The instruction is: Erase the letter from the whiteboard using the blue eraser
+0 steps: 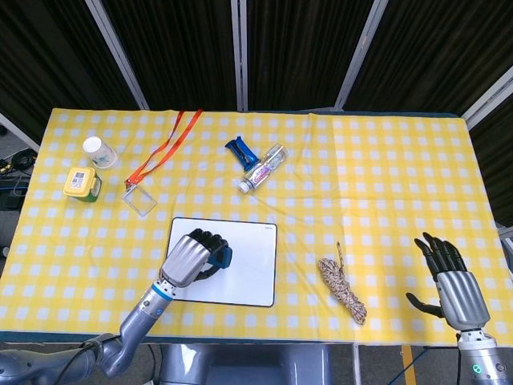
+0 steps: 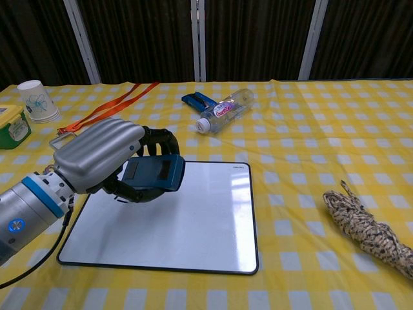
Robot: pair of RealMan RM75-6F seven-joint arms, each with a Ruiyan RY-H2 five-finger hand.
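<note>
Head view shows the left hand (image 1: 191, 257) over the left part of the whiteboard (image 1: 248, 257), its fingers wrapped around the blue eraser (image 1: 224, 257). In the chest view the eraser (image 2: 153, 174) is held with its flat face toward the camera and its long axis running left to right, roughly parallel to the board's far edge. The letter is hidden behind the hand; I cannot tell whether the eraser touches the board (image 2: 206, 219).

The board lies near the front edge of the table (image 1: 385, 160), left of centre, long sides parallel to that edge. To its right the board surface is bare, then comes a strip of cloth and the rope (image 1: 342, 287). Beyond the far edge lie a bottle (image 1: 264, 168) and a blue tool (image 1: 237, 148), both apart from the board. A lanyard (image 1: 164, 148), a cup (image 1: 98, 151) and a yellow tub (image 1: 82, 183) sit toward the far left corner.

The right hand (image 1: 450, 281) hangs at the front right corner, fingers spread, holding nothing.
</note>
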